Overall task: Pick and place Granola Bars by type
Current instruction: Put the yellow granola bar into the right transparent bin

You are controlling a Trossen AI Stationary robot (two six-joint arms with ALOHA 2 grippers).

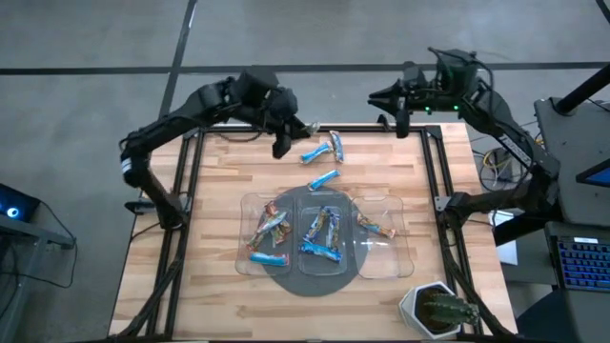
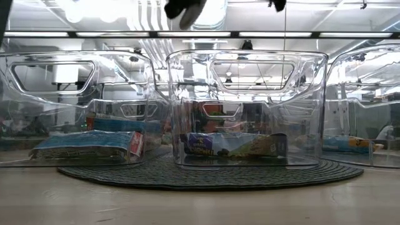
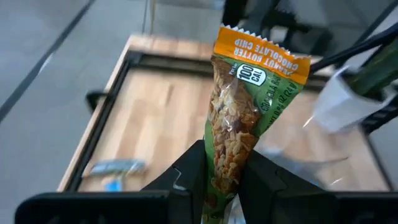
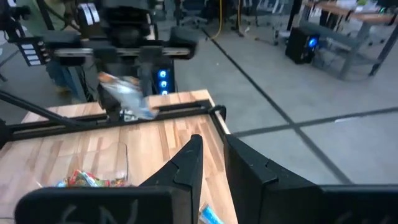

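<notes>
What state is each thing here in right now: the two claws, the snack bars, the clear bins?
Left gripper: jaws shut on an orange-and-green granola bar, lifted.
Right gripper: empty, jaws nearly closed, raised at the far edge.
Three blue bars: loose on the table.
Clear trays: upright, bars inside.

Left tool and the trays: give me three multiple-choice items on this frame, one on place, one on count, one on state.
1. Where is the left tool?
A. over the table's far edge
B. inside a tray
C. beside the plant

2. How many blue bars lie loose on the table?
A. none
B. three
C. six

3. What does the left tool hold?
A. nothing
B. a tray
C. an orange-green bar

Answers: 1 A, the high view shows it there. 2 B, three lie beyond the trays. 3 C, its wrist view shows the fingers clamping the bar.
</notes>
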